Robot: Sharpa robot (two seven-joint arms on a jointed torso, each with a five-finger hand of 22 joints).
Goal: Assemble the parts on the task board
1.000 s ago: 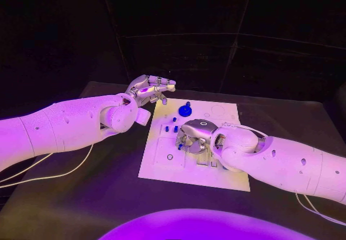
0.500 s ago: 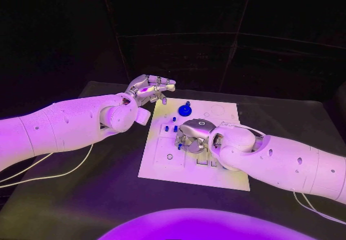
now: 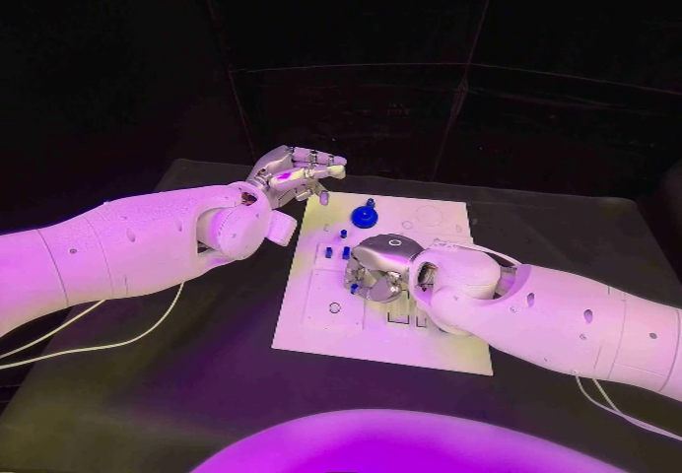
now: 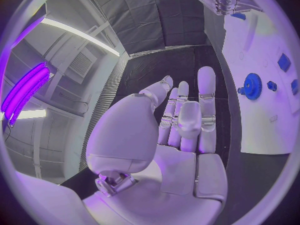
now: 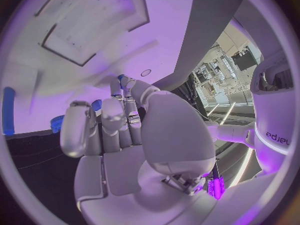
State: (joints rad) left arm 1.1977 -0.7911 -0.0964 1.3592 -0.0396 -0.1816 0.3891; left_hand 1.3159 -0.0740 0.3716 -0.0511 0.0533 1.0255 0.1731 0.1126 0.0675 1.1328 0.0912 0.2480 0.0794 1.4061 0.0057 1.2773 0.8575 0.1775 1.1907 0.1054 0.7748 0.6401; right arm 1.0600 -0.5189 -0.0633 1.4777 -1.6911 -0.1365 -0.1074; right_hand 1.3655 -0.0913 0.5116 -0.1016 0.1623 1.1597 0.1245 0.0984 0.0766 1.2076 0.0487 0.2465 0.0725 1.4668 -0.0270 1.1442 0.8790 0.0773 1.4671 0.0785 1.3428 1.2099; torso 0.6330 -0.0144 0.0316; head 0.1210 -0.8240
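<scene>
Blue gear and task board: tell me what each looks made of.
Blue gear: likely moulded or printed plastic, judging by its uniform saturated blue and toothed rim, plain in the left wrist view. Task board: a white, flat, matte rigid plate with outlined recesses, probably plastic, though painted metal cannot be excluded.

Robotics lab, black table ringed by dark curtains, ceiling strip lights, equipment racks behind

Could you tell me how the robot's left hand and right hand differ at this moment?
The left hand is raised beyond the task board's far left corner; the right hand hangs low over the board's middle, among the blue parts. The left hand holds nothing; whether the right hand does is unclear.
</scene>
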